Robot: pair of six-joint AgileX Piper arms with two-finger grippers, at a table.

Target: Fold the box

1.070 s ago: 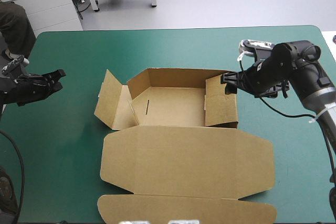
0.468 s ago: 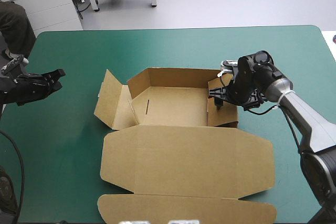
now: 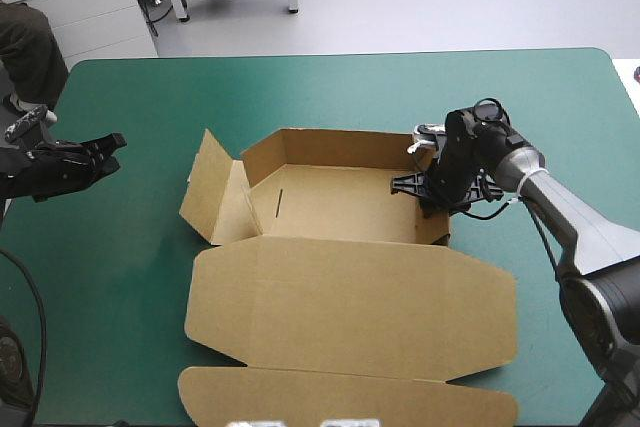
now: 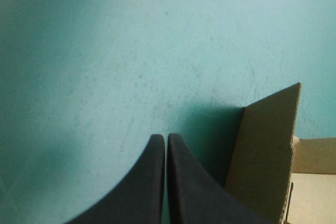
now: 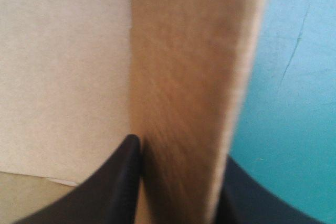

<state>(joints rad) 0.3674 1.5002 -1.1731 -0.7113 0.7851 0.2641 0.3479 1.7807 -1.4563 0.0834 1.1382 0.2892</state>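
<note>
While the right gripper (image 3: 402, 185) pinches the raised right side wall (image 5: 189, 77) of the cut brown cardboard box (image 3: 330, 202) between its black fingers, the step in hand seems to be setting that wall upright. Next it likely calls for a steady inward tuck. The left gripper (image 4: 166, 139), fingers pressed together, hovers over the teal-green table cover (image 3: 150, 277), the splayed left flap (image 4: 268, 150) just beside it. The box's broad lid (image 3: 350, 312) lies flat.

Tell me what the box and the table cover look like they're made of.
The box looks like brown cardboard, matte: crisp fold creases and cut flaps. The teal-green cover seems a smooth matte mat, perhaps rubber or vinyl; faint scuffs show, but I cannot be sure.
</note>
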